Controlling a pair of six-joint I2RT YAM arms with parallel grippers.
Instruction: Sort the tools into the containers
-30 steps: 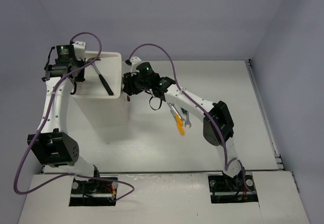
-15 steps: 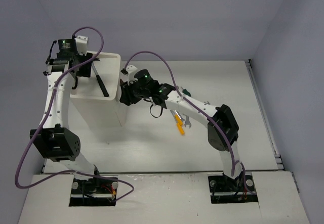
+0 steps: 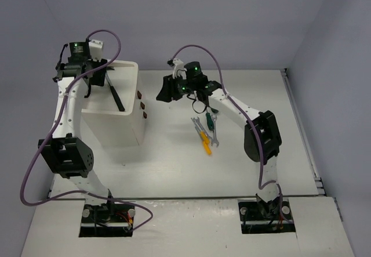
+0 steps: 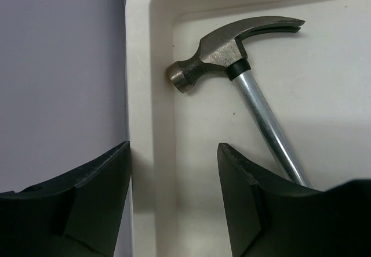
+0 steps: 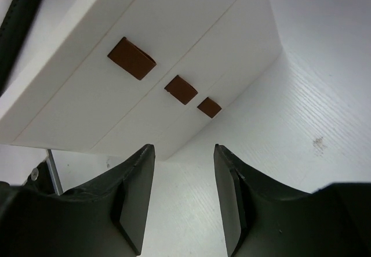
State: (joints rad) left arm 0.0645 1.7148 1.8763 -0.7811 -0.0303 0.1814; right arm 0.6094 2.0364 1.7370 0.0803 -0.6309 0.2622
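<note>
The hammer [image 4: 232, 54] lies in the cabinet's [image 3: 116, 130] top tray [image 4: 142, 94] — left jaws hang open above it, empty. Right jaws, parted and empty, face the cabinet's drawer handles [image 5: 132, 58]. Screwdrivers [image 3: 205, 144] and wrenches [image 3: 214, 140] lie on the tabletop [image 3: 261, 94] beside the cabinet.

Left arm [image 3: 62, 109] stretched far from base, left gripper [image 4: 174, 152] slanting down, jaws apart, empty. Right arm [image 3: 235, 107] bent, reaching leftward, right gripper [image 5: 184, 152] jaws parted, empty.
</note>
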